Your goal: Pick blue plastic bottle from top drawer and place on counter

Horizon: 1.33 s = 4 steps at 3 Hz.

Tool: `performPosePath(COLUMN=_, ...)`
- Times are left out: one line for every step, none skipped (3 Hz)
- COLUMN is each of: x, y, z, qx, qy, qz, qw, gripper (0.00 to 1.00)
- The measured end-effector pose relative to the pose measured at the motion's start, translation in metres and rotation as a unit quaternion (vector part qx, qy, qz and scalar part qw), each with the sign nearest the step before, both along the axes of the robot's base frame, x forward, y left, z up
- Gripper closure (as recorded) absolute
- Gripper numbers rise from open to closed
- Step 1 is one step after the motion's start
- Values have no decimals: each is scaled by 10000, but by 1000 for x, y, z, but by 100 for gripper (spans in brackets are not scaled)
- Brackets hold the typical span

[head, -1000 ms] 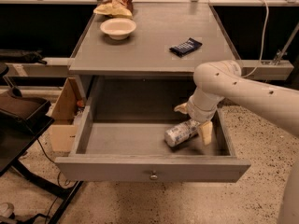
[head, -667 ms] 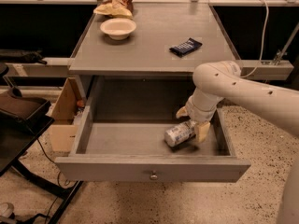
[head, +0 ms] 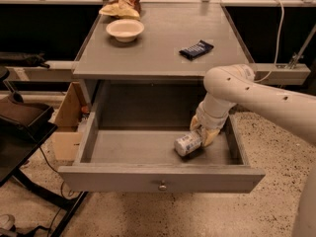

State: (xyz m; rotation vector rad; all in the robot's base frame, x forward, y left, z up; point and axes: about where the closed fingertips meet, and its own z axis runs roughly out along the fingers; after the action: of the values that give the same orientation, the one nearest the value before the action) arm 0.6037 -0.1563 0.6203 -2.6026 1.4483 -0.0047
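Observation:
The blue plastic bottle (head: 185, 144), clear with a pale label, lies on its side on the floor of the open top drawer (head: 158, 178), right of centre. My gripper (head: 203, 131) reaches down into the drawer from the right. Its yellowish fingers (head: 210, 136) are closed against the bottle's far end. The bottle still rests on the drawer floor. The white arm (head: 256, 95) comes in under the right edge of the grey counter (head: 158, 58).
On the counter stand a white bowl (head: 125, 29), a chip bag (head: 121, 3) behind it, and a dark blue snack wrapper (head: 196, 49) at the right. A cardboard box (head: 66, 117) and a black stand (head: 22, 125) are left of the drawer.
The fingers have drawn in from either side of the bottle's end and now press on it. The wrist has dropped slightly. The bottle has barely moved.

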Motion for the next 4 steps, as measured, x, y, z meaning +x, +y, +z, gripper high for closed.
performPosePath(x=0, y=0, z=0, qx=0, qy=0, qz=0, qw=10000, gripper=92)
performPosePath(x=0, y=0, z=0, qx=0, qy=1, qz=0, qw=10000, gripper=100)
performPosePath(x=0, y=0, z=0, qx=0, qy=1, qz=0, qw=10000, gripper=100)
performPosePath(x=-7, y=1, z=13, qx=-95, qy=-319, qz=29, qw=9994, gripper=100)
